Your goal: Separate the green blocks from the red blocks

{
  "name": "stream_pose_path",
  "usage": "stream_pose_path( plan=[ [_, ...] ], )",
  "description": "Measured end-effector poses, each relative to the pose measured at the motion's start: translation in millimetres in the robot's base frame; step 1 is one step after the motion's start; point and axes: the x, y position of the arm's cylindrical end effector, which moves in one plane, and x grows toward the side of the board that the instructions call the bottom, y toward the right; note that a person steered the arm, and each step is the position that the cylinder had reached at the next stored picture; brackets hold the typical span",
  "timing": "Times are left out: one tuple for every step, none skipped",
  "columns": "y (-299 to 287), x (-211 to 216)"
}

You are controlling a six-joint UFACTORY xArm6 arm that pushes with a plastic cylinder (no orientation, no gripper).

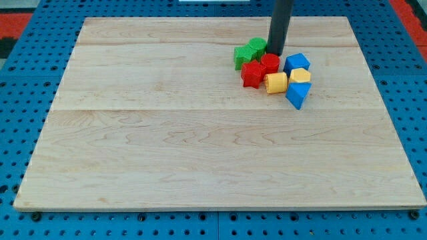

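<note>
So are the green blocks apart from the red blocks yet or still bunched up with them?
Still bunched. The green blocks touch the red blocks, with my tip beside both.

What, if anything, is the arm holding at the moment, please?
Nothing is held: the arm ends in a plain rod. My tip stands on the board beside the green blocks and red blocks.

A pale, rectangular wooden board (200, 140) with faint lengthwise grain and visible plank seams fills most of the view, evenly lit with no hard shadows. It lies on a blue perforated metal surface (413, 100) dotted with regular rows of small holes, which frames it on every side. Red-orange patches (17, 17) show in the view's top corners.
</note>
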Motion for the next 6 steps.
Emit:
stream_pose_path(
  plan=[
    [-15.0,-38.7],
    [-41.3,18.4],
    [-53.3,30.8],
    [-105.2,43.2],
    [-134.4,57.8],
    [-94.4,65.1]
  ],
)
